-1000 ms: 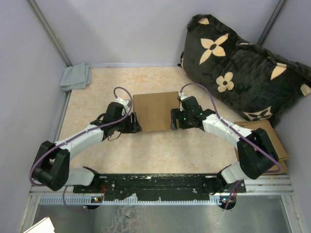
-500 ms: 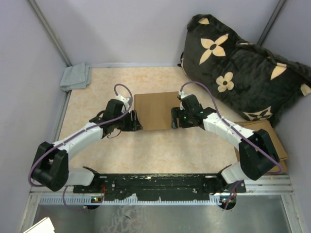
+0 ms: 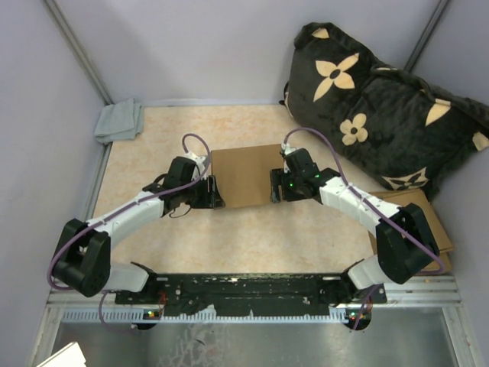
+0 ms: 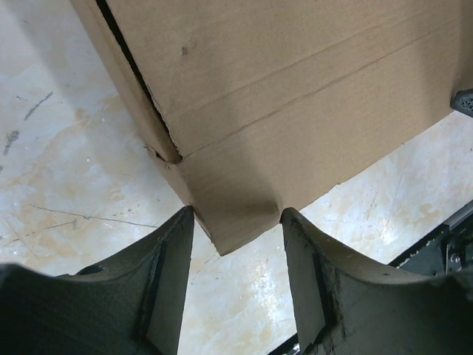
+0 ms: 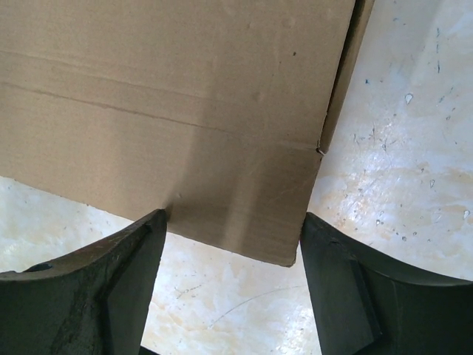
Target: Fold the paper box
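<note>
The plain brown paper box [image 3: 244, 174] lies flat in the middle of the tabletop [image 3: 252, 237]. The left tool [image 4: 236, 222] has its fingers apart, straddling the box's near left corner. The right tool [image 5: 233, 222], fingers likewise apart, straddles the near right corner. A dark cushion [image 3: 382, 115] bears tan flower motifs.

The left arm [image 3: 126, 214] and right arm [image 3: 348, 200] have white shells on the long links and black housings at the joints. A purple cable [image 3: 192, 142] loops out just behind the left gripper [image 3: 215, 193]. A second cable [image 3: 309, 136] arcs behind the right gripper [image 3: 276, 187], where a small green light [image 3: 291, 186] glows. The right fingers [image 5: 122, 285] are matte black, broad and wedge-shaped with bevelled inner faces; the left fingers [image 4: 166, 285] look alike. A black plate [image 3: 244, 289] carries both bases.
</note>
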